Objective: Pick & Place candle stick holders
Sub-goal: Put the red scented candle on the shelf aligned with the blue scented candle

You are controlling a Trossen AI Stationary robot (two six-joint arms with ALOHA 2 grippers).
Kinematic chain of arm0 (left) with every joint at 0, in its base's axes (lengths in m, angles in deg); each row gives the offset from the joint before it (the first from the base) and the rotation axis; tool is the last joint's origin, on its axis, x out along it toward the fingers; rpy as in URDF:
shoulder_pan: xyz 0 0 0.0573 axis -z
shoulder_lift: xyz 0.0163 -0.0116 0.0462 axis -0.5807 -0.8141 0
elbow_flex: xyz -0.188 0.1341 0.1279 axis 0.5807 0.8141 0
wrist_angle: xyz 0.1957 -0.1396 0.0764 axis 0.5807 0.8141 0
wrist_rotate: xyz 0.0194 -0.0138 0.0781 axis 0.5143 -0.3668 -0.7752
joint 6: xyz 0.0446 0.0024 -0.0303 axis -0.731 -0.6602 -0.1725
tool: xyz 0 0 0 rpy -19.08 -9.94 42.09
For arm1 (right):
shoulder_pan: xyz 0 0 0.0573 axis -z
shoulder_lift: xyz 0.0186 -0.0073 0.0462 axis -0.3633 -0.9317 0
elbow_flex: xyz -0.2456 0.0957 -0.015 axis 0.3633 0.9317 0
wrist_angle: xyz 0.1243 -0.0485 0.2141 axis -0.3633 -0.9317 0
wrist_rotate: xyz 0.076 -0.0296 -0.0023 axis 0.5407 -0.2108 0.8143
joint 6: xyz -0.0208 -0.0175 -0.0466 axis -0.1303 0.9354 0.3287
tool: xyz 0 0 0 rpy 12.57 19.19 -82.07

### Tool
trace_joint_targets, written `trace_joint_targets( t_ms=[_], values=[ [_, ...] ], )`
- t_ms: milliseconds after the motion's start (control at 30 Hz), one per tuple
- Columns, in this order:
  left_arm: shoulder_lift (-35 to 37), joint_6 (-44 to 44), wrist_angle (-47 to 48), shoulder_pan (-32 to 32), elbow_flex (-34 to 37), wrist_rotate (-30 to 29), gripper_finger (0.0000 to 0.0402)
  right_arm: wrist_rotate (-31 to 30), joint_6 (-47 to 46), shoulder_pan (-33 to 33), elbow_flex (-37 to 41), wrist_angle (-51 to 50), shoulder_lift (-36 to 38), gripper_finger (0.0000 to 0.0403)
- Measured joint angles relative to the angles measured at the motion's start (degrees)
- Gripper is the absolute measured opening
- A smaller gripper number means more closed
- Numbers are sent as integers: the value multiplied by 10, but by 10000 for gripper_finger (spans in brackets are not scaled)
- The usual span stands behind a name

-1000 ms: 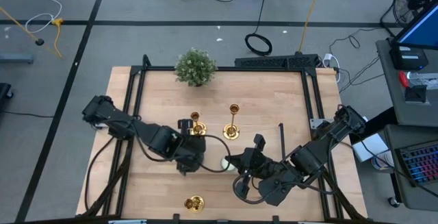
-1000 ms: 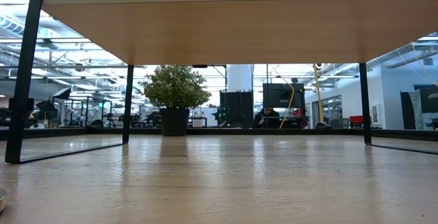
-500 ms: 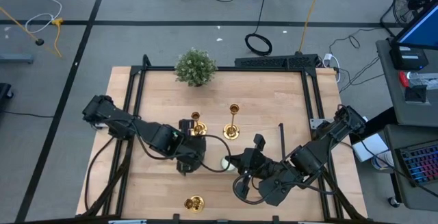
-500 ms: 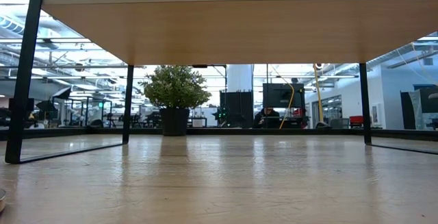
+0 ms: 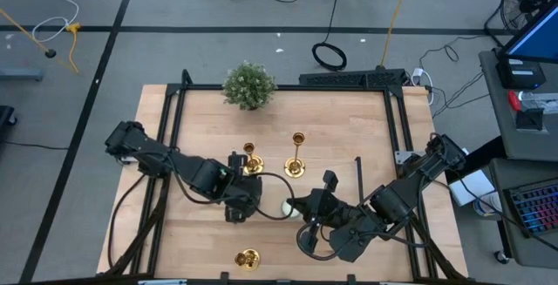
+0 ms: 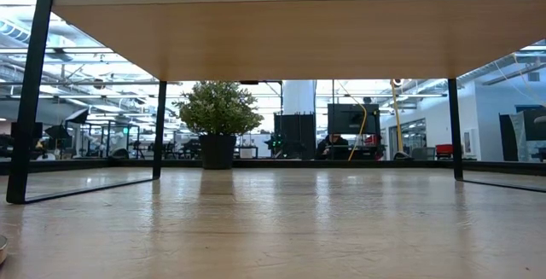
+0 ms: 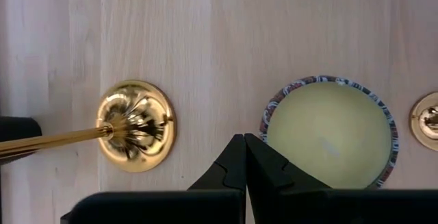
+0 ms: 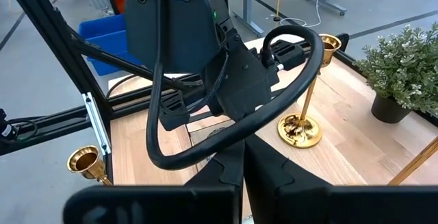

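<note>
Three gold candle stick holders stand upright on their round bases on the wooden table: one (image 5: 250,159) left of centre, one (image 5: 296,155) beside it, and one (image 5: 248,257) near the front edge. My left gripper (image 5: 240,206) is shut and empty, pointing down at the table; in the left wrist view (image 7: 244,148) its tips lie between a holder's base (image 7: 135,133) and a pale yellow bowl (image 7: 328,131). My right gripper (image 5: 296,206) is shut and empty, just right of the bowl (image 5: 286,206); it also shows in its wrist view (image 8: 243,162).
A bushy green plant (image 5: 248,84) in a dark pot stands at the table's far edge. A black frame (image 5: 388,128) runs around the table. A black cable (image 8: 226,135) loops off my left arm between the two grippers. Bare wood lies right of the middle holder.
</note>
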State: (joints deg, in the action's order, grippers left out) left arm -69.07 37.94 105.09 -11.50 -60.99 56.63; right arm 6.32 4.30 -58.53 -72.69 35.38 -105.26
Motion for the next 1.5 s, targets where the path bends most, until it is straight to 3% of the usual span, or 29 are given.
trace_joint_targets(
  t_ms=[1400,1500],
  values=[
    [0,22,5,18,0,20,0,-2,9,1,0,0,0,0],
    [0,42,5,18,0,-11,0,-2,9,1,0,0,0,0]
  ],
)
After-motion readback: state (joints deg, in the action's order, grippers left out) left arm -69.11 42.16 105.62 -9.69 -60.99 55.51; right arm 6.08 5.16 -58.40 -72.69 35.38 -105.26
